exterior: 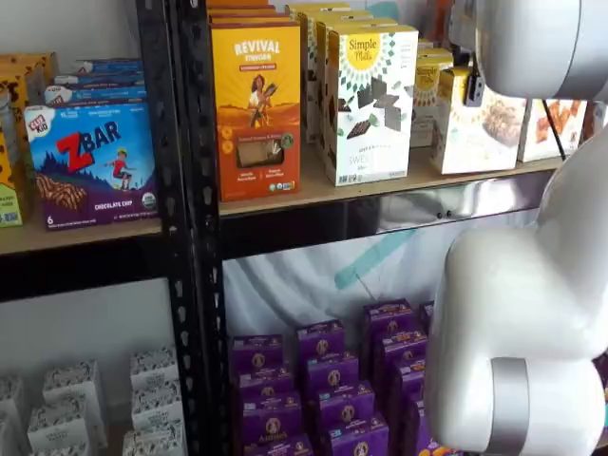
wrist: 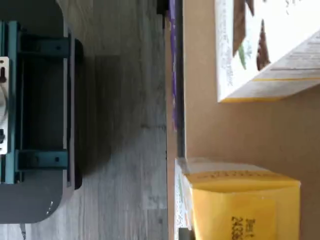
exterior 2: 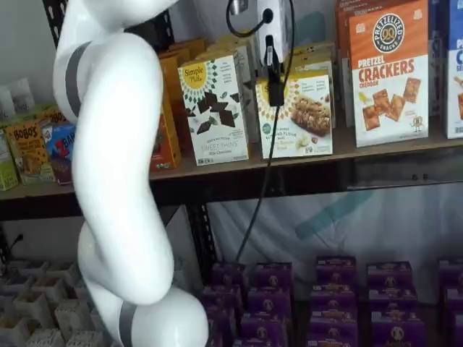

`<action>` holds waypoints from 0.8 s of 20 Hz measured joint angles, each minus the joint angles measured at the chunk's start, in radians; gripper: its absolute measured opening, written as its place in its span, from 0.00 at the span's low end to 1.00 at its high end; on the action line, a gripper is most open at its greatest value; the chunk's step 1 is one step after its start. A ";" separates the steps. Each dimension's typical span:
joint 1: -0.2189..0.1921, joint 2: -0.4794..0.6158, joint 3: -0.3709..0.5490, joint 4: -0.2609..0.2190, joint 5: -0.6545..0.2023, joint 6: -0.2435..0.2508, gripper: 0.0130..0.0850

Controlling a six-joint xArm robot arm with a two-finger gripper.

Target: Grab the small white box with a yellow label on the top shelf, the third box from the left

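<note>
The small white box [exterior 2: 296, 116] stands on the top shelf [exterior 2: 376, 150], right of the taller white carton with dark chocolate squares [exterior 2: 214, 108]. It shows a yellow round logo and a pale baked-food picture. It also shows in a shelf view [exterior: 484, 123] and, by its yellow-gold panel, in the wrist view [wrist: 240, 205]. My gripper [exterior 2: 275, 90] hangs from above, just in front of the box's upper left part, with a cable beside it. Only a dark finger shows, with no plain gap. In a shelf view the white arm hides most of the gripper [exterior: 472, 90].
An orange-and-white crackers box [exterior 2: 387, 72] stands right of the small white box. An orange Revival box [exterior: 256, 95] stands left of the taller carton [exterior: 369, 100]. A ZBar box [exterior: 90, 161] sits on the upper left board. Purple boxes [exterior 2: 333, 296] fill the shelf below. The dark mount [wrist: 35, 100] shows in the wrist view.
</note>
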 joint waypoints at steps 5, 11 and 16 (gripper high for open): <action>-0.014 -0.026 0.000 0.008 0.037 -0.010 0.28; -0.023 -0.067 0.007 0.013 0.092 -0.015 0.28; -0.032 -0.105 0.025 0.019 0.124 -0.021 0.28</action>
